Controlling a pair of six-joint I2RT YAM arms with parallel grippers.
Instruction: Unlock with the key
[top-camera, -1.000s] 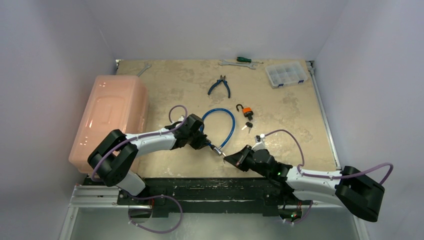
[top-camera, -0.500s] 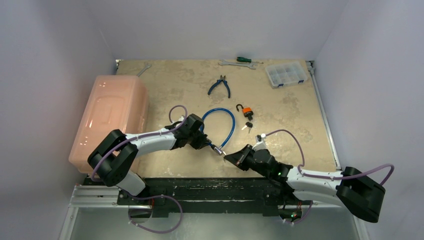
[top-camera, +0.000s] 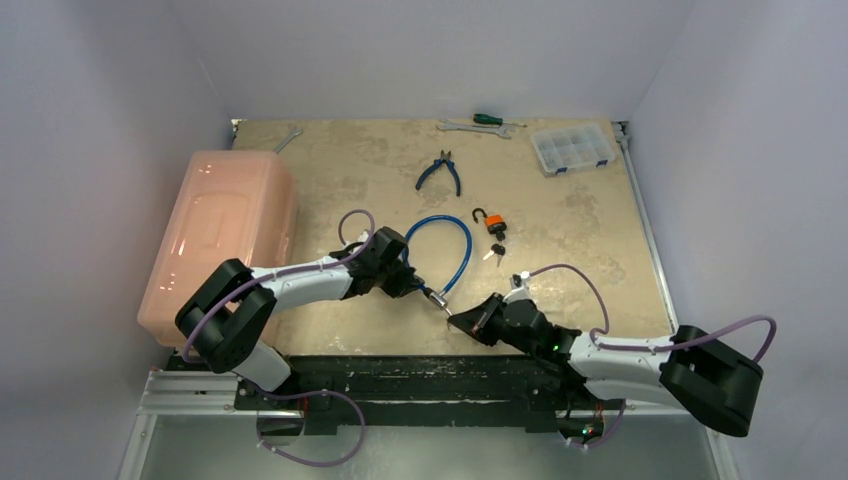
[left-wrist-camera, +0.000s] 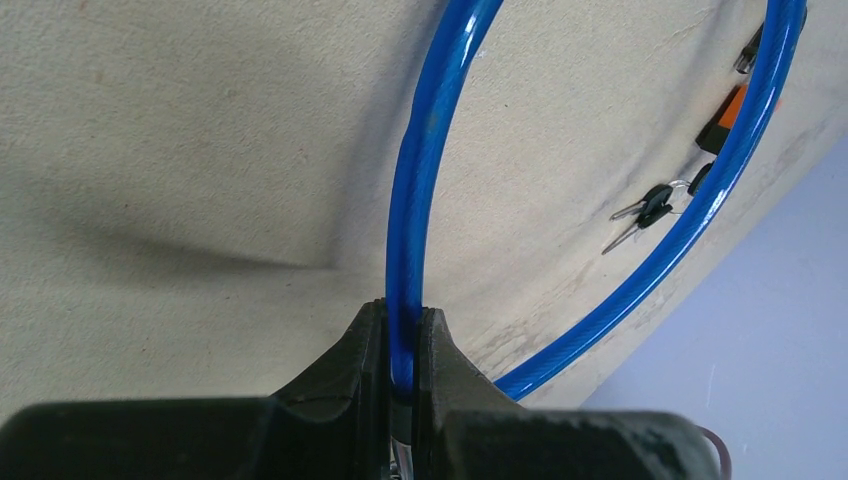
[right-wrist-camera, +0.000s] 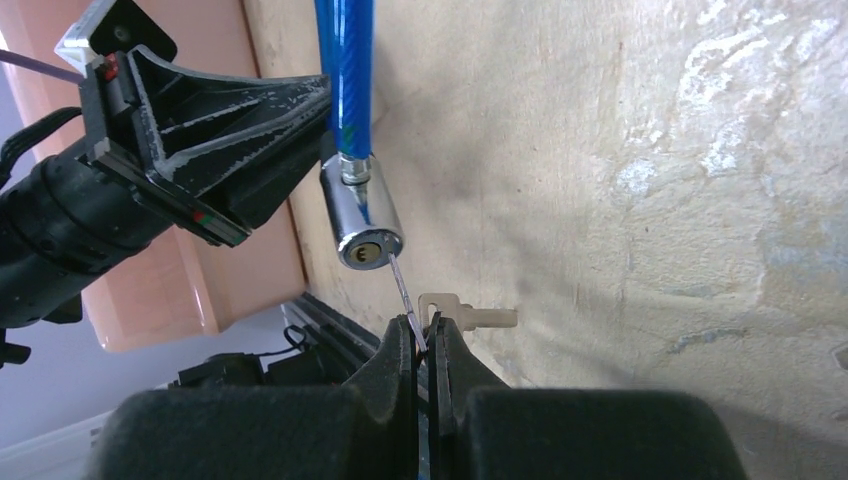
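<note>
A blue cable lock (top-camera: 455, 245) loops over the table, ending in a chrome cylinder (right-wrist-camera: 362, 225) with its keyhole facing my right wrist camera. My left gripper (left-wrist-camera: 403, 335) is shut on the blue cable (left-wrist-camera: 420, 180) just behind that cylinder and holds it off the table. My right gripper (right-wrist-camera: 425, 335) is shut on a thin key (right-wrist-camera: 405, 290) pointing up at the cylinder. The key's tip sits at the right rim of the cylinder's face, beside the keyhole and not in it. A second key (right-wrist-camera: 470, 314) hangs from the same ring.
A pink plastic bin (top-camera: 225, 235) stands at the left. An orange padlock (top-camera: 495, 225) and small keys (top-camera: 495, 252) lie just beyond the cable. Blue pliers (top-camera: 440, 172), a compartment box (top-camera: 572, 150), wrenches (top-camera: 470, 127) and a screwdriver (top-camera: 487, 119) lie farther back.
My right elbow has edged slightly left, while the gripper has hardly moved. The left arm and the cable have stayed put.
</note>
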